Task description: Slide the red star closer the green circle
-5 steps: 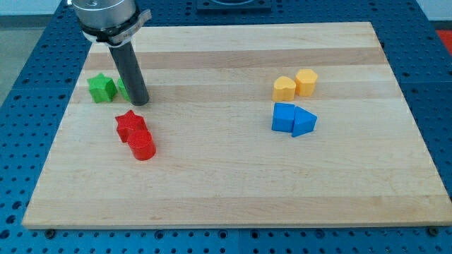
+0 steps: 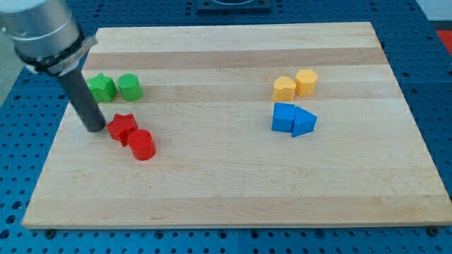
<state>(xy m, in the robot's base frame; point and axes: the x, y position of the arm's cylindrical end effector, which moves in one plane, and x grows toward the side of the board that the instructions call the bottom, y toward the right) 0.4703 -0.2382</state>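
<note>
The red star [image 2: 122, 128] lies on the wooden board's left side, touching a red cylinder [image 2: 142, 144] at its lower right. The green circle [image 2: 130, 87] sits above it, next to a green star [image 2: 102, 87] on its left. My tip [image 2: 94, 128] rests on the board just left of the red star, close to or touching it, and below the green star.
Two yellow blocks [image 2: 284, 88] [image 2: 306, 82] stand at the view's right, with a blue cube [image 2: 283, 118] and a blue triangle [image 2: 304, 122] below them. The board's left edge [image 2: 62, 123] is near my tip.
My tip has moved left and down, from beside the green circle to the left of the red star. The green circle is now uncovered. The red star has shifted slightly left.
</note>
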